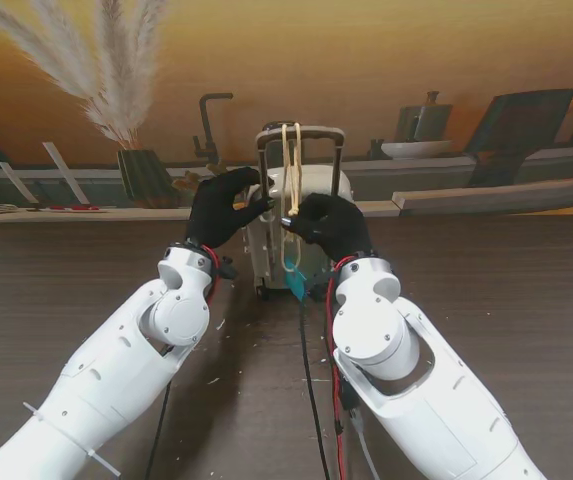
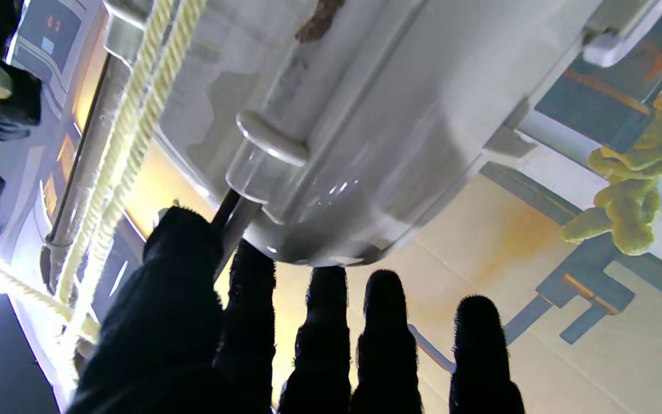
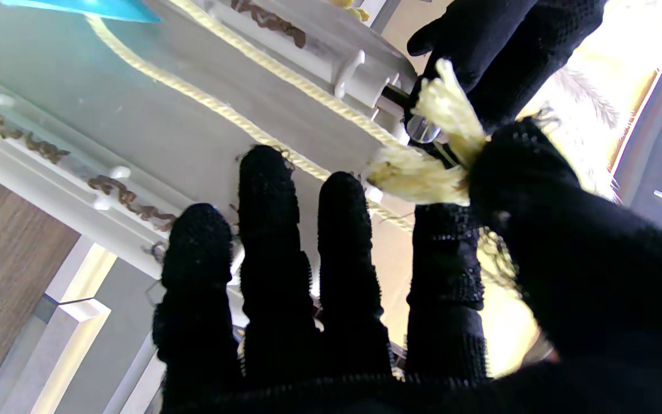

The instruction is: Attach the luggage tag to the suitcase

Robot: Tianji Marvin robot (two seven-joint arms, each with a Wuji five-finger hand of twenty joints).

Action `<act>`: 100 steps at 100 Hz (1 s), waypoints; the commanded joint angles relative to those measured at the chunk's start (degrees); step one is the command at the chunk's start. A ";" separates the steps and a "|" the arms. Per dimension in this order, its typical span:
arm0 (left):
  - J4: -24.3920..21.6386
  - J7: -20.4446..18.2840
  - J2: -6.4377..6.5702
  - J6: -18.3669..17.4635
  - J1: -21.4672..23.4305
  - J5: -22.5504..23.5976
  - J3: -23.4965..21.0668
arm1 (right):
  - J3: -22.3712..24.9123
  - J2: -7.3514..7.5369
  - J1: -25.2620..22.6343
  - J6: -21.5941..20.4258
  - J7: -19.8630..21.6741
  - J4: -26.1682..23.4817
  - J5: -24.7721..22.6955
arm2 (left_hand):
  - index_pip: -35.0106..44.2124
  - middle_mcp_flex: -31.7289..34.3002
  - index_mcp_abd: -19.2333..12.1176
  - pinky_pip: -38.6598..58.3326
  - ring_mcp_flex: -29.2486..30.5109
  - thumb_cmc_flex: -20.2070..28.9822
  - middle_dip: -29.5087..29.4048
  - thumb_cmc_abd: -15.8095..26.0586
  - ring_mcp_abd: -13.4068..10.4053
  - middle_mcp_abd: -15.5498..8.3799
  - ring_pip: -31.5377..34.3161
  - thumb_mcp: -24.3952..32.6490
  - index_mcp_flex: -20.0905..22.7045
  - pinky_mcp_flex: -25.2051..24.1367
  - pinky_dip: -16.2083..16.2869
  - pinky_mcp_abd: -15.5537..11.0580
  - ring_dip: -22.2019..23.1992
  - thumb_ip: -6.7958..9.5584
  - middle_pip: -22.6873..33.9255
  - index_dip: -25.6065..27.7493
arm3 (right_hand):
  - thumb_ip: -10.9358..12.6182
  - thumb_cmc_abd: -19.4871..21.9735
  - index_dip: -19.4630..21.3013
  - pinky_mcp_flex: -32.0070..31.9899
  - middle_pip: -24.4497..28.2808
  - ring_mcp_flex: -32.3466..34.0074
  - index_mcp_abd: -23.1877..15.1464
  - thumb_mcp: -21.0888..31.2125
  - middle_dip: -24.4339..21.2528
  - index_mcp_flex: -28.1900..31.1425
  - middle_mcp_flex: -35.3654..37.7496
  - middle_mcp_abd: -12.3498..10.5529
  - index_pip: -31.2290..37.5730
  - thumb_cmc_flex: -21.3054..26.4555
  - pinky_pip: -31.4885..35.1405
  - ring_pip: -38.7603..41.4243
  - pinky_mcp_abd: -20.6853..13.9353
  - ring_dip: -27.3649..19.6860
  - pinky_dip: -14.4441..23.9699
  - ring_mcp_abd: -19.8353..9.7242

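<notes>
- Dark wood-grain table top [image 1: 526,300]: spans the whole near area; both my white arms reach across it toward the middle.
- Small cream hard-shell suitcase [image 1: 266,245]: upright at table centre, far from me, w/ its metal telescopic handle [image 1: 338,150] pulled up. Between my two hands.
- My left hand [image 1: 221,208], black glove: against the case's left upper corner. Wrist view shows fingertips [image 2: 326,287] touching the shell's rounded edge, thumb by the left handle rod. Fingers slightly apart, thumb + index round the rod – steadying it.
- My right hand [image 1: 331,225], black glove: at the case's right front, just beside the left hand. Thumb + index pinch the frayed ends of the cream twisted cord [image 3: 423,172]; other fingers spread on the shell.
- Cord loop: runs up over the handle's top bar & down the case front.
- Teal luggage tag [image 1: 295,283]: hangs on the cord low on the case front, near my right wrist.
</notes>
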 commanded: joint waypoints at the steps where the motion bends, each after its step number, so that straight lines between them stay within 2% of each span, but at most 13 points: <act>1: -0.22 -1.00 -0.61 0.72 -0.45 0.33 0.19 | -0.06 0.37 -0.46 -0.28 1.09 -0.47 -0.29 | 8.31 6.01 -7.21 5.16 3.70 3.40 1.91 -1.01 0.54 -1.30 3.36 -1.27 6.10 1.48 1.48 -2.58 2.19 0.64 3.36 2.47 | 1.33 1.43 1.91 -0.39 -0.45 1.23 -2.87 1.49 -0.85 1.59 1.05 0.16 0.87 2.38 -0.13 -0.46 0.53 -0.23 -0.83 0.24; 7: 0.01 -0.64 -0.73 1.29 -0.64 0.43 0.45 | -0.09 0.47 -0.59 -0.35 1.30 -0.51 -0.48 | 12.90 10.59 -7.23 11.15 6.83 4.24 3.70 -1.12 1.49 -1.31 7.13 -1.48 8.72 2.69 1.47 -2.56 3.99 0.67 5.80 2.43 | 1.33 1.40 1.92 -0.38 -0.44 1.25 -2.88 1.47 -0.84 1.59 1.07 0.08 0.86 2.37 -0.14 -0.47 0.53 -0.22 -0.84 0.23; 13: 0.14 -0.32 -0.85 1.71 -0.76 0.44 0.65 | -0.08 0.58 -0.83 -0.45 1.49 -0.61 -0.63 | 15.90 14.85 -5.25 17.36 10.02 5.05 6.56 -1.67 2.02 -1.62 11.57 -1.17 9.96 4.56 1.92 -2.73 6.07 0.66 9.63 2.43 | 1.35 1.43 1.93 -0.38 -0.46 1.28 -2.81 1.49 -0.85 1.56 1.03 0.16 0.85 2.39 -0.14 -0.47 0.53 -0.22 -0.85 0.26; 24: 0.14 -0.18 -0.98 2.09 -0.78 0.25 0.90 | 0.12 0.93 -1.68 -0.79 1.99 -0.84 -1.18 | 17.94 17.21 -3.89 23.55 11.73 5.29 9.38 -2.20 2.77 -0.35 16.85 -0.87 10.92 5.97 2.06 -3.06 8.67 0.60 12.57 2.52 | 1.35 1.51 1.94 -0.38 -0.50 1.23 -2.81 1.47 -0.86 1.52 0.96 0.10 0.83 2.40 -0.15 -0.50 0.51 -0.22 -0.87 0.24; 100: -0.64 0.18 -0.68 2.84 0.14 1.90 1.24 | 4.61 4.54 -14.27 -7.12 6.86 -1.92 -5.01 | 18.81 18.39 -2.19 26.80 12.42 5.79 11.01 -3.23 3.09 0.21 18.83 0.41 11.87 6.59 1.16 -2.83 9.13 0.78 13.67 2.51 | 1.46 2.20 2.25 -0.49 -0.70 0.81 -2.70 0.89 -0.84 1.31 0.78 0.16 0.83 2.86 -0.65 -0.76 0.20 -0.22 -1.19 0.03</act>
